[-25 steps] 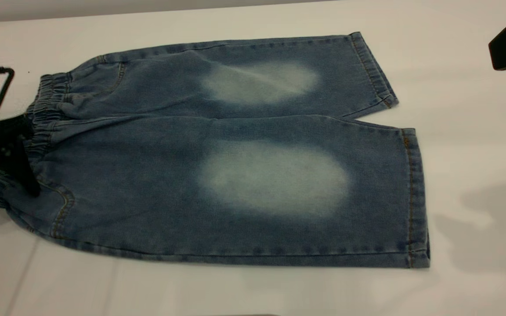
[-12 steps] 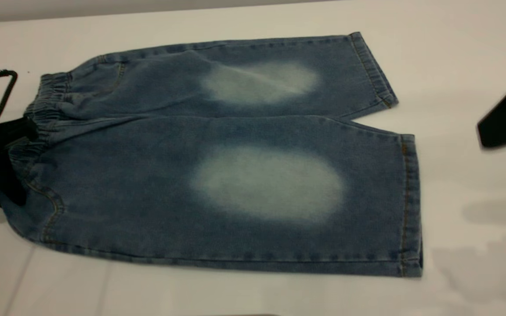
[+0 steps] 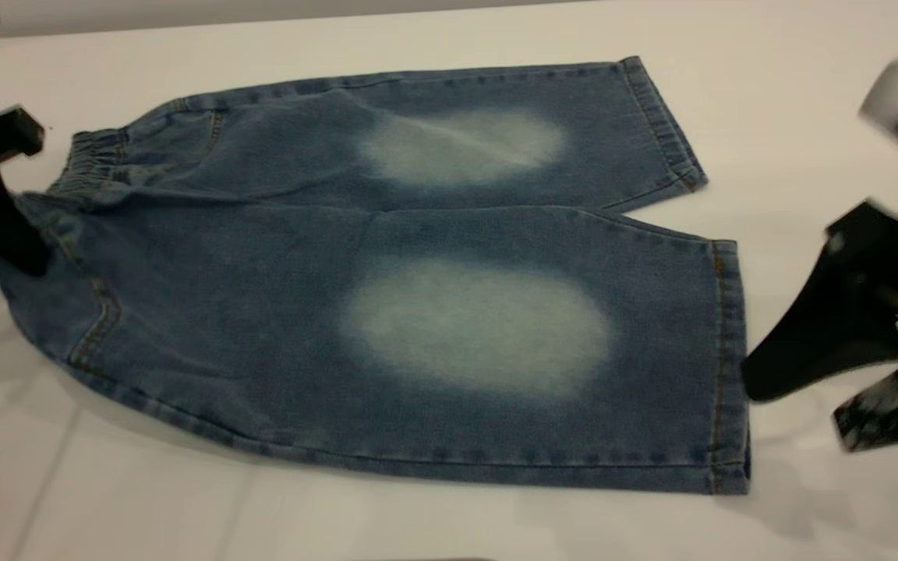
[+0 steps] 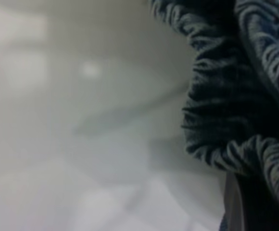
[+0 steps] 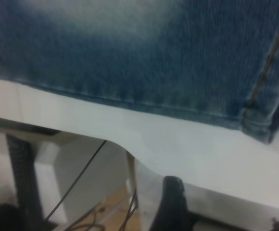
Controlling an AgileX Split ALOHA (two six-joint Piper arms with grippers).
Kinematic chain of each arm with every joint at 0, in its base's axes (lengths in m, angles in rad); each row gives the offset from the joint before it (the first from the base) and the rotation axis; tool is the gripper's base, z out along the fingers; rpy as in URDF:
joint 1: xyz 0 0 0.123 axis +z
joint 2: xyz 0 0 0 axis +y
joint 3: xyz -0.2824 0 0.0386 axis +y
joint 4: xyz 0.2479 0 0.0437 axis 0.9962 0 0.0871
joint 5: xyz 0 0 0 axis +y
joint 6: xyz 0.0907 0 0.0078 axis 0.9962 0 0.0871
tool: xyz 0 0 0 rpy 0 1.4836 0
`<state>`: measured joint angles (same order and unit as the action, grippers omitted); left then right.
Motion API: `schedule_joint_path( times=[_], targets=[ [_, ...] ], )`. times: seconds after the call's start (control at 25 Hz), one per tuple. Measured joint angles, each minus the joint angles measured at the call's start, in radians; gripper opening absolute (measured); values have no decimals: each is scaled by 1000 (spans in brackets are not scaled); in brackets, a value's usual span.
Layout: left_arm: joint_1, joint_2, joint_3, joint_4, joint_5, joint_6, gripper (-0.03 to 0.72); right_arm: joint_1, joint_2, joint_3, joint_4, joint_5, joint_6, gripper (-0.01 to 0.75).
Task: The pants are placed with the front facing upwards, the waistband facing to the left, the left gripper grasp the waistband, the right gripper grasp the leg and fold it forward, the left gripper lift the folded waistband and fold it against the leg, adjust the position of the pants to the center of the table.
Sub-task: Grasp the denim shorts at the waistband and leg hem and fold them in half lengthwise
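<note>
Pants (image 3: 387, 265): lie front up and flat on the table (image 3: 807, 117), long axis running left to right, waistband (image 3: 90, 160) at the left end, hems at the right
Left gripper (image 3: 8, 234): pinches the near part of the waistband, raised off the table; the left wrist view shows gathered denim bunched close against it
Right gripper (image 3: 796, 393): jaws spread, just beside the hem of the near leg (image 3: 496, 335), not touching
Key relation: the hem lies to the left of the right gripper, its stitched edge running near to far across the gripper's path; the right arm is the nearer one to that leg
Surface: plain white and smooth, so denim should slide easily
Room: bare table around the pants, more on the far side
</note>
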<state>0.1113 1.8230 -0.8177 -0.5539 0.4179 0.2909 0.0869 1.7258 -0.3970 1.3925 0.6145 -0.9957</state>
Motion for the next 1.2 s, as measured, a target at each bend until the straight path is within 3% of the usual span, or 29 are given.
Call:
schedule_joint_path(
  times=[0.2,0.52,1.0,1.12,1.2],
  targets=[
    [0,-12,1,-117,40,123,57,0,159,-6,200,61,-203,494],
    [0,-12,1,-251,54,244,57,0,328,-12,346,89,-343,494],
    [0,-12,2,-269,49,274,57,0,431,-94,432,186,-433,491],
    [0,-12,2,-269,49,274,57,0,456,-123,432,206,-433,454],
    [0,-12,2,-269,48,274,57,0,466,-132,433,207,-433,381]
  ],
)
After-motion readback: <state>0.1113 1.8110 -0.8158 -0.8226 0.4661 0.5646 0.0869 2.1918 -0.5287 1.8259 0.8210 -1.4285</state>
